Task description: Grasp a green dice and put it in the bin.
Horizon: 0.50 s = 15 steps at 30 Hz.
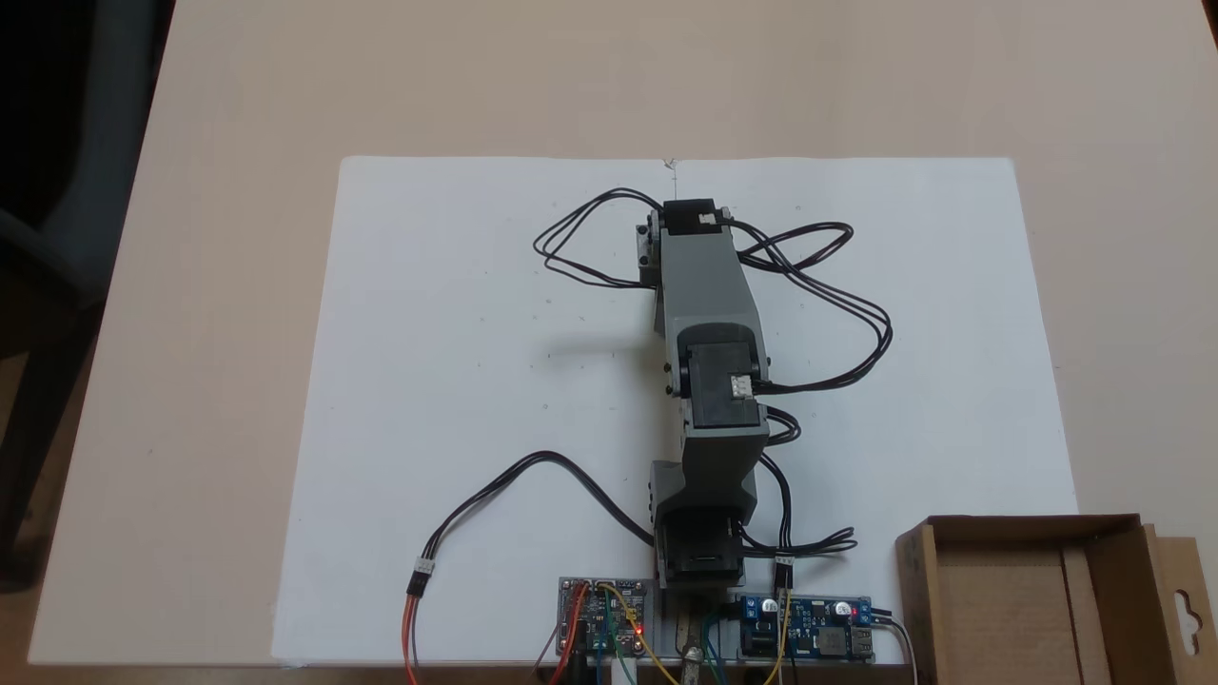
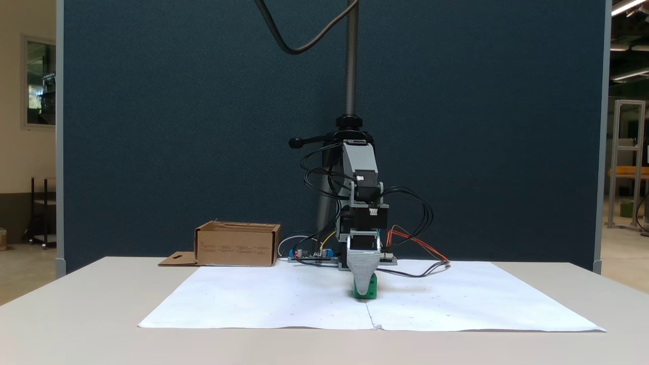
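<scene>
The green dice (image 2: pixel 369 290) sits on the white paper sheet (image 2: pixel 284 299) on the table (image 2: pixel 76 324), with the pincer (image 2: pixel 365 290) lowered straight over it so its grey tip covers part of the cube. Whether the jaws are clamped on it or apart cannot be told. The bin (image 1: pixel 1037 595) stands well apart, at the sheet's corner beside the arm's base (image 1: pixel 699 557).

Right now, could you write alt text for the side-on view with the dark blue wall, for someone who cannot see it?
A small grey robot arm reaches down to a white paper sheet on a beige table, its gripper lowered onto a small bright green dice. A shallow brown cardboard box stands behind on the left, before a dark blue partition.
</scene>
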### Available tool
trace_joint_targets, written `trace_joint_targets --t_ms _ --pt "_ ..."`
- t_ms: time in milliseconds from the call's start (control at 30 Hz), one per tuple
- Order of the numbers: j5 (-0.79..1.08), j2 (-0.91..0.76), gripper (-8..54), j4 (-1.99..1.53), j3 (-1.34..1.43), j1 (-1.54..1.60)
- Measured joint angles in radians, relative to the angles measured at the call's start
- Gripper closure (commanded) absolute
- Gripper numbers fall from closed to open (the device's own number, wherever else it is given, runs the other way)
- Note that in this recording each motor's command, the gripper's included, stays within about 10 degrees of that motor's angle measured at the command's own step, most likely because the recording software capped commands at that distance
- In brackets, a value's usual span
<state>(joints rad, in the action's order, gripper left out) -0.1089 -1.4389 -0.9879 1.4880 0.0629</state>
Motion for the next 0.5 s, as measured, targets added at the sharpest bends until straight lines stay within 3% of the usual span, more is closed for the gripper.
trace_joint_targets --t_ms 133,233,367,500 --pt "0.000 0.000 6.8 0.012 0.000 0.000" --pt "0.000 0.000 14.1 0.018 0.005 0.000" --pt "0.000 0.000 15.6 0.018 0.011 0.002" --pt "-0.012 0.000 23.2 0.028 0.011 0.002"
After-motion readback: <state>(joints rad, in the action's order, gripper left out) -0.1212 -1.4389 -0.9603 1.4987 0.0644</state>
